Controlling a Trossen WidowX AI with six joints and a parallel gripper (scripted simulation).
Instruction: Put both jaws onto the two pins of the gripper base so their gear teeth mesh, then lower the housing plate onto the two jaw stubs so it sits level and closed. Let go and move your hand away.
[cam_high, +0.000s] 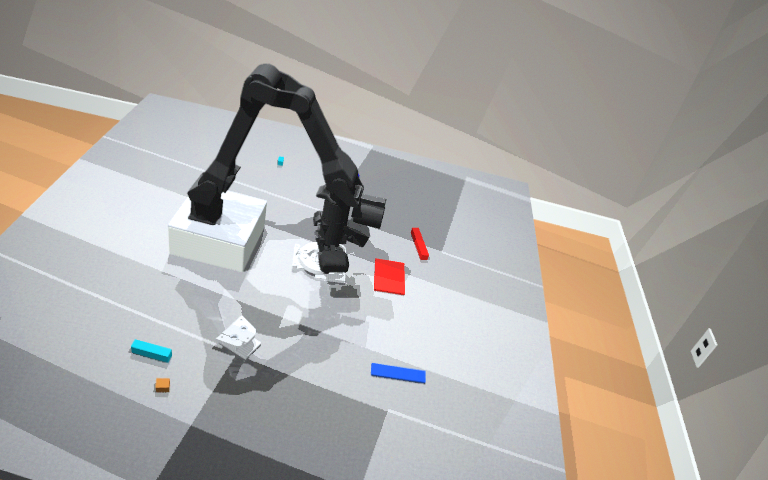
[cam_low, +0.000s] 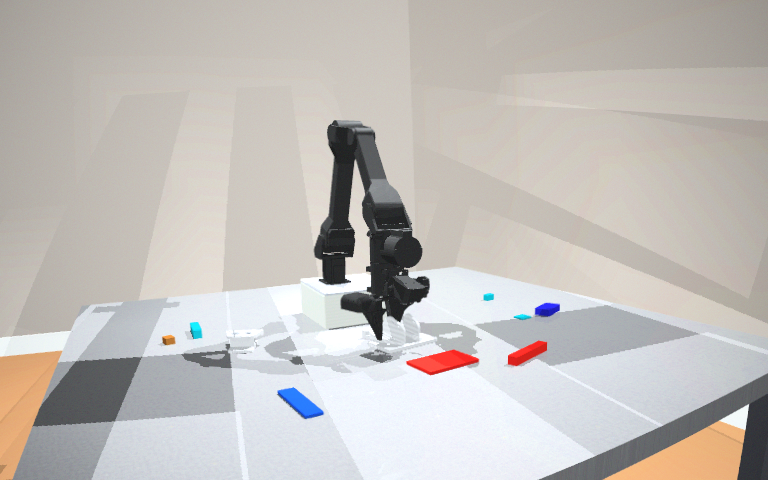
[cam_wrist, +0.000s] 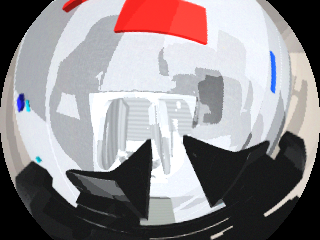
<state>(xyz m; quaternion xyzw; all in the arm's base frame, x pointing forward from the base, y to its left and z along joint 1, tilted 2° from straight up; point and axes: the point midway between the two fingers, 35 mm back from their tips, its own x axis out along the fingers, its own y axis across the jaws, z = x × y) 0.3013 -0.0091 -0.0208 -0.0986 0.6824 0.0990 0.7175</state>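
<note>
Desk (cam_high: 453, 316) (cam_low: 430, 418) (cam_wrist: 145, 65): pale grey, darker grey patches, thin white lines. Arm (cam_high: 321, 130) (cam_low: 341, 186): black. Flat slab (cam_high: 389, 276) (cam_low: 442, 362) (cam_wrist: 162, 20), nearby bar (cam_high: 419, 243) (cam_low: 527, 353): red. Long strip (cam_high: 398, 373) (cam_low: 300, 403) (cam_wrist: 273, 72): blue. Small cube (cam_high: 162, 384) (cam_low: 168, 340): orange. Floor (cam_high: 606, 362) (cam_low: 679, 455): orange-tan.
</note>
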